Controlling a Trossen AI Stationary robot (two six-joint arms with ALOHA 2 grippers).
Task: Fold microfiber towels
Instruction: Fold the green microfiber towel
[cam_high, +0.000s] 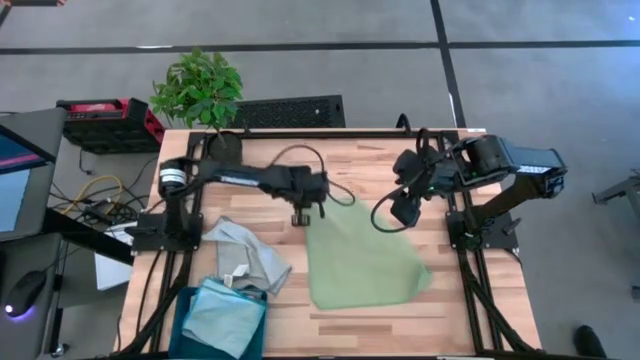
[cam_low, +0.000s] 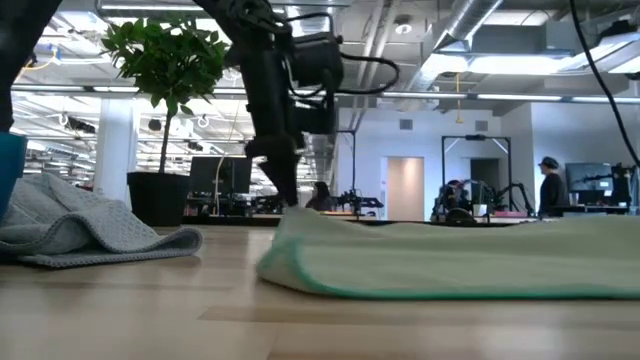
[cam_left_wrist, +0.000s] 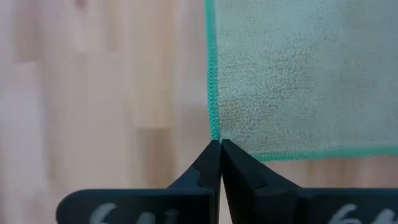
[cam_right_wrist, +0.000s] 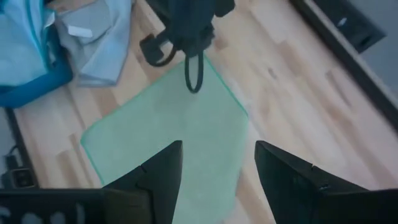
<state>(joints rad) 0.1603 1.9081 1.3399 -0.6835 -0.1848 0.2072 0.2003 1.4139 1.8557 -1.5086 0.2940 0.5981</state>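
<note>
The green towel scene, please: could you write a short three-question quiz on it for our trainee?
1. True or false: the left gripper is shut on a corner of the green towel.
2. How do the right gripper jaws stand: A open, B shut?
3. What lies in the teal bin?

Key: 1 true. 2 A, held above the table. 3 The light blue towel; a grey towel lies crumpled beside it.
</note>
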